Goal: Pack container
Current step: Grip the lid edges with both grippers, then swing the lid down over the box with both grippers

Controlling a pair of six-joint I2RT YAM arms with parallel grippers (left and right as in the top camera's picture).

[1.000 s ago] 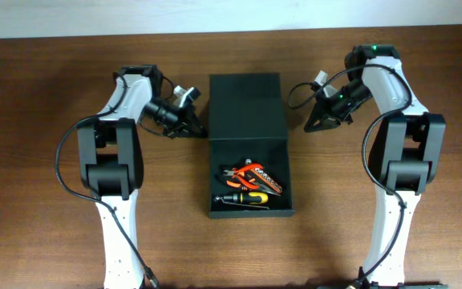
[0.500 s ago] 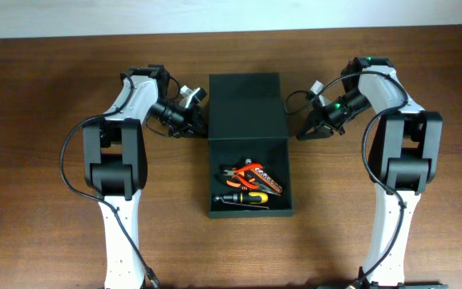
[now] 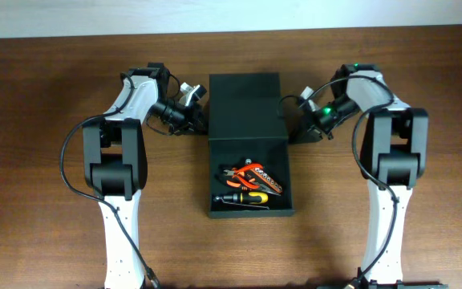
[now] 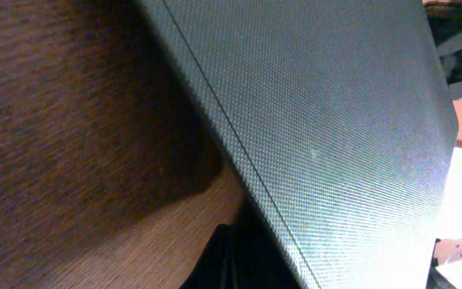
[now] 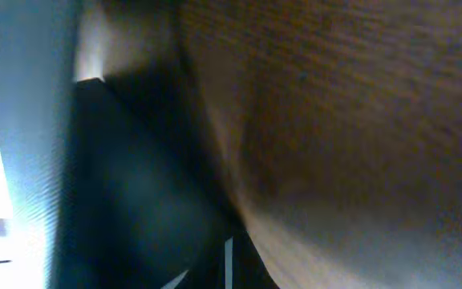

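The dark container [image 3: 250,212] lies open mid-table, its flap lid [image 3: 245,104] flat on the table behind it. Inside are orange-handled pliers [image 3: 252,177] and a yellow-black screwdriver [image 3: 244,198]. My left gripper [image 3: 200,127] has its fingers together, its tip at the lid's left edge near the hinge. My right gripper [image 3: 296,133] is likewise shut at the lid's right edge. In the left wrist view the textured lid [image 4: 319,120] fills the right part of the frame, with the fingertips [image 4: 235,265] against its lower edge. The right wrist view is blurred: the dark lid side [image 5: 135,193] and the fingertips [image 5: 227,265].
The brown wooden table [image 3: 46,185] surrounds the box. Its far edge [image 3: 231,32] runs just behind the lid. Both arm bases stand at the front left and front right.
Both grippers have moved inward to the lid's side edges. The right one came down and left by more. The box and tools have not moved.
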